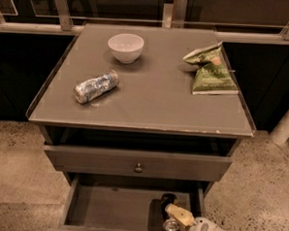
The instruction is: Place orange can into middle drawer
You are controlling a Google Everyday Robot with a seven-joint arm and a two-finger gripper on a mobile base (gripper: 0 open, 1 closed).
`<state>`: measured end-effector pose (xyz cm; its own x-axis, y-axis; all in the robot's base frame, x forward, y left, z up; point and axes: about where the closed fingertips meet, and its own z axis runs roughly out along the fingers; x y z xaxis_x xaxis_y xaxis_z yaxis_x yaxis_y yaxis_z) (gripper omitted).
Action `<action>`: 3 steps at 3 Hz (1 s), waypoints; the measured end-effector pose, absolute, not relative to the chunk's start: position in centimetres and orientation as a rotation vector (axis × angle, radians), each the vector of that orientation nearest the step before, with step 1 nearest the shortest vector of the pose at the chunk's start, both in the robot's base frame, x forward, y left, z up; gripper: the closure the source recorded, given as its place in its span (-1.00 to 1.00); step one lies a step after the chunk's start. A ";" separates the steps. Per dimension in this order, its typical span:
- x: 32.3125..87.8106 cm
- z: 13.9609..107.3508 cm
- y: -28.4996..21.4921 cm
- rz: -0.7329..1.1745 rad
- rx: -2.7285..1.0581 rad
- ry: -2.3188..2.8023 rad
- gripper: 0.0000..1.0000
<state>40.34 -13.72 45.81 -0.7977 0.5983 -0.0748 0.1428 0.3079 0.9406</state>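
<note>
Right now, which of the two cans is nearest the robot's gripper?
The orange can, down in the open middle drawer right at the gripper; the silver-blue can lies up on the tabletop.

Two cans show: one silver-blue can [96, 86] lying on the surface [159, 103], and one orange can [170, 225], of which little more than a shiny end shows, in the middle drawer [113, 208]. One white bowl [125, 47] and one green chip bag [210, 68] bring the surface's count to three things. There are two drawers: the one pulled-out middle drawer and one drawer front [98, 161] above it, carrying one round knob [138, 167]. One gripper [172, 210] is in the middle drawer's right front corner, by the orange can.
</note>
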 end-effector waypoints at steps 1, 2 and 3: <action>40.3 45.8 -13.7 1.495 0.659 2.168 -0.78; 40.3 45.8 -13.7 1.495 0.659 2.168 -1.00; 40.3 45.8 -13.7 1.495 0.659 2.168 -1.00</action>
